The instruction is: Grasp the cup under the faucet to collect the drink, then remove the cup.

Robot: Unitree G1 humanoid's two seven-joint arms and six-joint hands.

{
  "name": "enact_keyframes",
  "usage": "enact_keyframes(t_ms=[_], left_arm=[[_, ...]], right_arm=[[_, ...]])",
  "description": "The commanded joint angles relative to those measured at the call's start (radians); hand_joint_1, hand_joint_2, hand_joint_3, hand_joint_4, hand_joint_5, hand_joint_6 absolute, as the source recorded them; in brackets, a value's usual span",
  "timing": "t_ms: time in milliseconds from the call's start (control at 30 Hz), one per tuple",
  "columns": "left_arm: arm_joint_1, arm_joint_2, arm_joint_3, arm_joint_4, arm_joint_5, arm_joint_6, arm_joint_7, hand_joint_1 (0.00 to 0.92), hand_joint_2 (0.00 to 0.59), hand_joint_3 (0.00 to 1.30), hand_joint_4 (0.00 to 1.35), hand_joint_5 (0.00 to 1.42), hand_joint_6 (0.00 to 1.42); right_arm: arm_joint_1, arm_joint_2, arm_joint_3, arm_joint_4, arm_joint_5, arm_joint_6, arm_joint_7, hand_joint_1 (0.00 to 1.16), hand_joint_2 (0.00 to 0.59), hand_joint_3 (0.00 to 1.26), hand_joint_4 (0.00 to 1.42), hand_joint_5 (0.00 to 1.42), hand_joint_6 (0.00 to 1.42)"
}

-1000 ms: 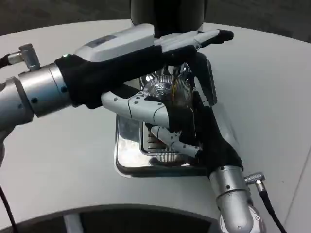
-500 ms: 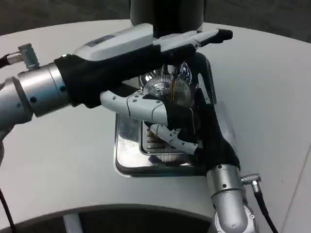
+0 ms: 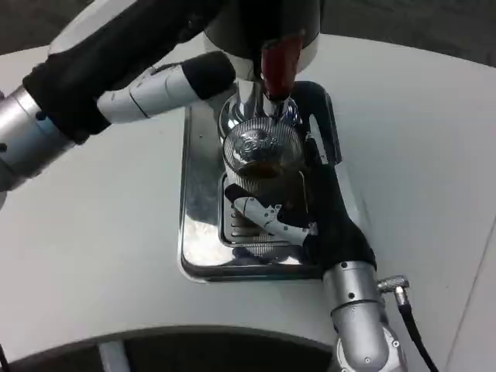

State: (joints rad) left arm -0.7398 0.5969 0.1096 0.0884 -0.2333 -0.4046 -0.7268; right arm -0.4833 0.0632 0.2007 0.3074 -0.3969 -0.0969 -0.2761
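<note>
A ribbed clear cup (image 3: 262, 159) with brown drink in it stands on the silver drip tray (image 3: 198, 232), right under the faucet with its red handle (image 3: 279, 63). My right hand (image 3: 310, 213) comes in from the lower right and is open around the cup, its fingers (image 3: 267, 215) just starting to close. High at the upper left is my left hand (image 3: 167, 81), fingers stretched toward the dark dispenser body (image 3: 260, 23) and holding nothing. No stream shows between faucet and cup.
The dispenser rises behind the tray at the top centre. My left forearm (image 3: 46, 116) crosses the upper left corner. A cable (image 3: 411, 325) hangs by the right wrist. White tabletop (image 3: 93, 256) lies to the left and right of the tray.
My left arm has lifted up and away to the left, uncovering the red handle and the cup. The brown stream seen pouring earlier is gone. The right hand does not hold the cup yet; it is only starting to close.
</note>
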Motion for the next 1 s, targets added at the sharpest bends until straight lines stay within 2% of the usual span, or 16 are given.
enact_keyframes(t_ms=[33, 167, 267, 400, 467, 500, 633, 1000], left_arm=[[0.036, 0.004, 0.019, -0.027, -0.022, 0.011, 0.002, 0.000, 0.115, 0.00, 0.00, 0.02, 0.00], [0.052, 0.012, 0.031, -0.035, -0.025, 0.023, -0.002, 0.000, 0.116, 0.00, 0.00, 0.02, 0.00], [0.057, 0.016, 0.034, -0.040, -0.025, 0.032, -0.010, 0.000, 0.117, 0.00, 0.00, 0.02, 0.00], [0.070, 0.014, 0.041, -0.051, -0.027, 0.044, -0.008, 0.000, 0.119, 0.00, 0.00, 0.01, 0.00], [0.078, 0.015, 0.046, -0.058, -0.030, 0.049, -0.007, 0.000, 0.119, 0.00, 0.00, 0.01, 0.00], [0.081, 0.015, 0.047, -0.060, -0.031, 0.051, -0.007, 0.000, 0.120, 0.00, 0.00, 0.01, 0.00], [0.115, 0.022, 0.058, -0.082, -0.040, 0.065, -0.002, 0.000, 0.121, 0.00, 0.00, 0.01, 0.00], [0.285, 0.049, 0.143, -0.198, -0.039, 0.099, 0.019, 0.000, 0.123, 0.00, 0.00, 0.01, 0.00]], right_arm=[[0.010, 0.006, 0.013, 0.040, 0.004, 0.010, 0.007, 0.84, 0.191, 0.07, 0.18, 0.15, 0.22], [-0.005, 0.014, 0.002, 0.067, 0.018, 0.000, -0.008, 0.90, 0.193, 0.19, 0.33, 0.31, 0.45], [-0.017, 0.010, 0.006, 0.075, -0.004, -0.008, -0.044, 0.95, 0.204, 0.29, 0.46, 0.43, 0.60], [-0.020, 0.014, 0.006, 0.079, -0.021, -0.019, -0.090, 0.99, 0.210, 0.37, 0.57, 0.54, 0.72], [-0.018, 0.019, 0.002, 0.078, -0.025, -0.026, -0.119, 1.01, 0.200, 0.47, 0.66, 0.70, 0.92], [-0.017, 0.020, 0.002, 0.078, -0.026, -0.030, -0.131, 1.05, 0.181, 0.50, 0.68, 0.74, 0.97], [-0.009, 0.024, 0.004, 0.066, -0.043, -0.038, -0.177, 1.09, 0.162, 0.58, 0.77, 0.86, 1.13], [0.005, 0.034, 0.010, 0.017, -0.060, -0.029, -0.205, 1.11, 0.125, 0.63, 0.84, 0.94, 1.25]])
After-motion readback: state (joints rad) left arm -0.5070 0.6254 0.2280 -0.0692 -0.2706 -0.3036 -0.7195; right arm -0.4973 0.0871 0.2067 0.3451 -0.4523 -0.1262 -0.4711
